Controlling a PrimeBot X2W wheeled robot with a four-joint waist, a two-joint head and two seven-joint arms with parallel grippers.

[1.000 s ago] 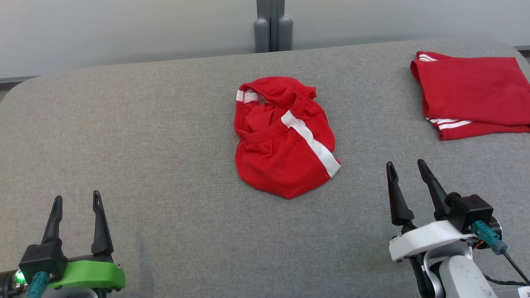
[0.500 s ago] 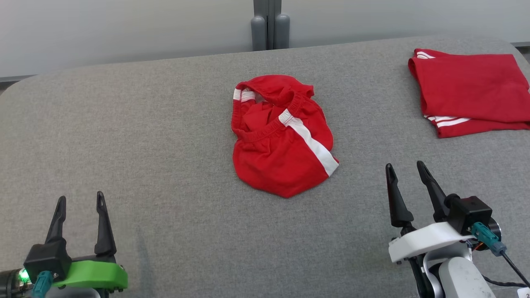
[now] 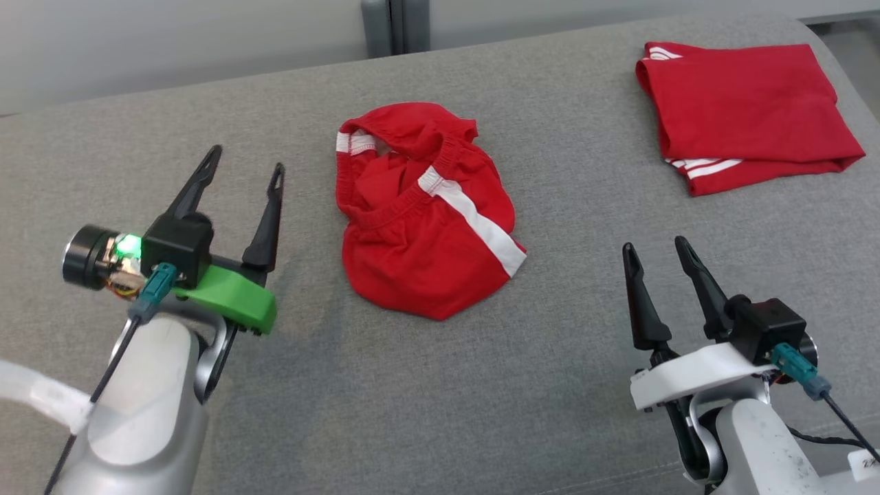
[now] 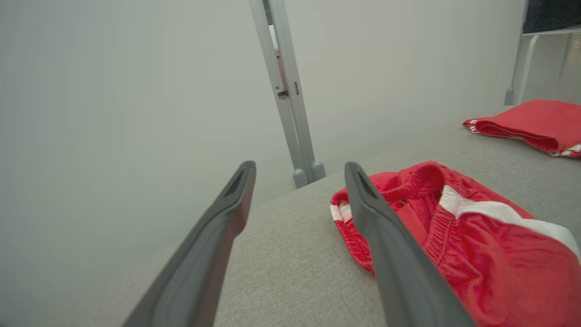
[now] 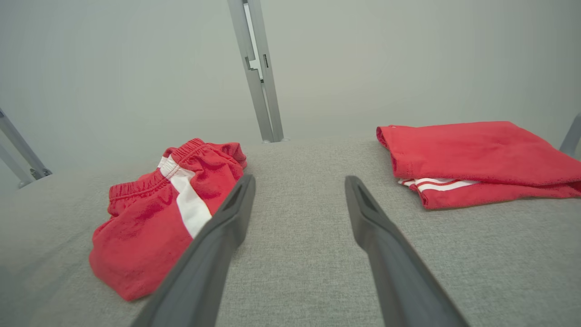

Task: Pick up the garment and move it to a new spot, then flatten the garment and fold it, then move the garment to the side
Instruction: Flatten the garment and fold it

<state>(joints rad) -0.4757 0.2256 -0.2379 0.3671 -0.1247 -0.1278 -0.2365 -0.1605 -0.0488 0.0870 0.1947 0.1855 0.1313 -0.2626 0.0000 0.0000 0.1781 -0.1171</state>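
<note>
**Both hands spread, shorts loose mid-bench**

Red shorts (image 3: 419, 240) w/ white side stripe lie crumpled in a heap on the grey fabric bench (image 3: 481, 399), roughly central, closer to the far edge than the near one. Waistband is bunched up and faces the far edge. Nothing touches them.

L hand (image 3: 247, 157), green-mounted, sits just beside the shorts on their left, fingers spread and pointing toward the far edge, nothing between them. In the left wrist view one finger overlaps the shorts' waistband end; can't tell if it touches.

R hand (image 3: 654, 243), white-mounted, is near the near edge, right of the shorts and apart from them, fingers spread and empty.

A 2nd red garment (image 3: 742, 120), folded flat w/ white stripes showing at its edge, lies at the far right corner.
</note>
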